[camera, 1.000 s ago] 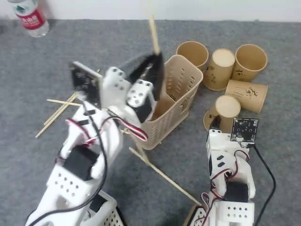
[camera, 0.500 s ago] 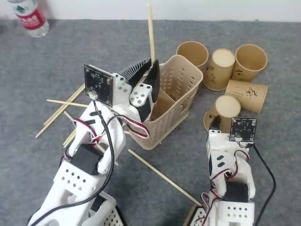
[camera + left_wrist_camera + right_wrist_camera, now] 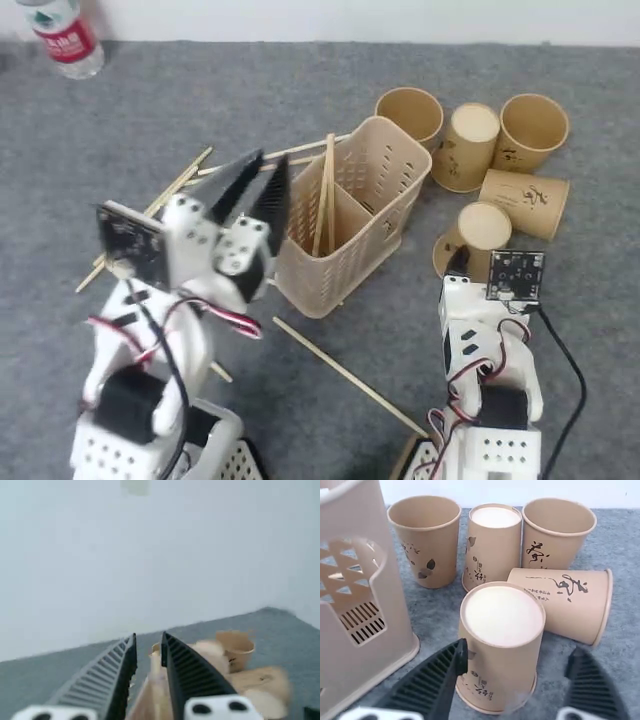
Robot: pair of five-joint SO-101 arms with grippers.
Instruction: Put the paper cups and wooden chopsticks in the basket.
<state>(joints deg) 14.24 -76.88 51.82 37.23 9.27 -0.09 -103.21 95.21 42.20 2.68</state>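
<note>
Left of the basket (image 3: 335,265), loose wooden chopsticks (image 3: 150,212) lie on the carpet. The left gripper (image 3: 272,160) hovers just beside the basket wall, jaws narrowly apart w/ nothing between. Approx. two chopsticks in the basket (image 3: 325,195) lean by its divider. Right of the basket are five paper cups (image 3: 470,135): two upright & open, two bottom-up, one on its side. The right gripper (image 3: 517,652) has jaws wide either side of the nearest bottom-up cup (image 3: 502,630); contact unclear.

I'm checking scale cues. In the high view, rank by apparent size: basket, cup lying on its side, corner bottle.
Largest: the basket.
Then the cup lying on its side and the bottle look alike; the bottle is cut off at the edge, so unranked.
</note>
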